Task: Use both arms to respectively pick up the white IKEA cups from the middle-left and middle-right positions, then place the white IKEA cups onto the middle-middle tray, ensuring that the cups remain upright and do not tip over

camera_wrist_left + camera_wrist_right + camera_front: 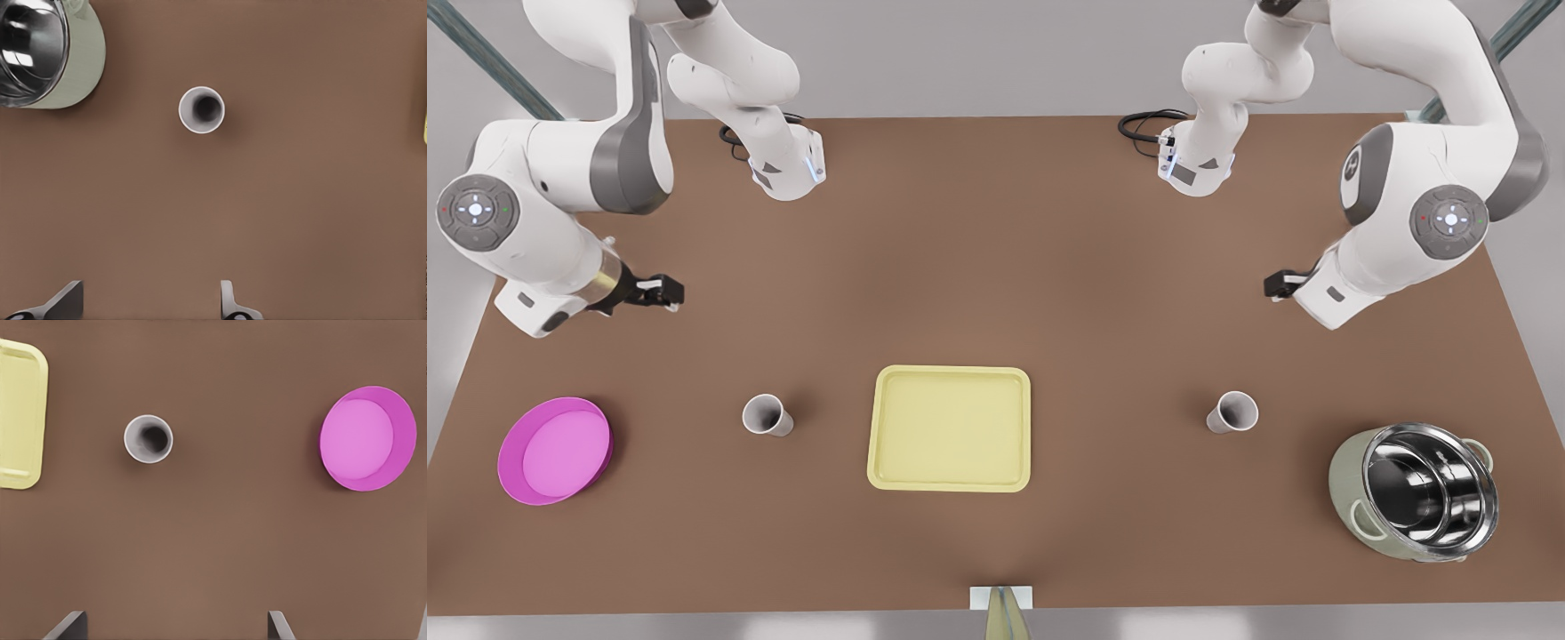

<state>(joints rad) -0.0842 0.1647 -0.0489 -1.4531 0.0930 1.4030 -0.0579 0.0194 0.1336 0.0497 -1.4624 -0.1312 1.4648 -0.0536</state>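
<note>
Two white cups (767, 415) (1232, 412) are stood upright either side of the tray (950, 428), well apart from it — each with a spread-fingered gripper off to one side, left gripper (150, 303) and right gripper (177, 628), poised for an approach.

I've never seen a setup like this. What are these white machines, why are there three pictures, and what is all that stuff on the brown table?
The white machines are two robot arms, rendered in a simulator. One picture looks over the whole table; the other two come from cameras on the arms' wrists, looking down.

The left gripper, at the front view's right, hangs open not far from one white cup near the steel pot. The right gripper, at the front view's left, hangs open not far from the other white cup near the magenta dish. Between the cups lies a pale-yellow tray. Both cups stand upright; nothing is held.
</note>
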